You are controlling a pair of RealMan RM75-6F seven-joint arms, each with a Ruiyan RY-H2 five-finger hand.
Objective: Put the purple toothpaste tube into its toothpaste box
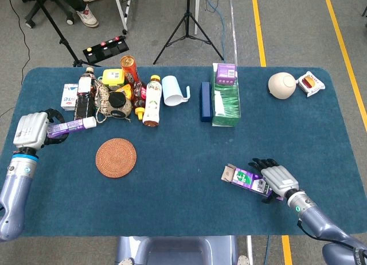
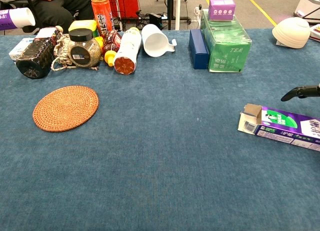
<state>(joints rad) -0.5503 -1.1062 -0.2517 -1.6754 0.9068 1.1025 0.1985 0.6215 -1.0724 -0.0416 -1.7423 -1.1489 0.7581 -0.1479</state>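
The purple toothpaste tube (image 1: 71,127) with a white cap is held in my left hand (image 1: 31,131) at the table's left edge; the chest view shows only the tube's cap end (image 2: 17,17) at the top left corner. The purple and green toothpaste box (image 1: 248,179) lies flat at the front right, its open flap end toward the left. My right hand (image 1: 276,180) hovers over the box's right end with fingers spread, holding nothing. In the chest view the box (image 2: 280,126) lies bare and only fingertips (image 2: 299,92) of that hand show above it.
A woven round coaster (image 1: 116,157) lies left of centre. Along the back stand bottles and jars (image 1: 117,96), a white mug (image 1: 174,90), a blue box (image 1: 205,101), a green tea box (image 1: 226,101), a beige bowl (image 1: 282,85) and a snack pack (image 1: 311,83).
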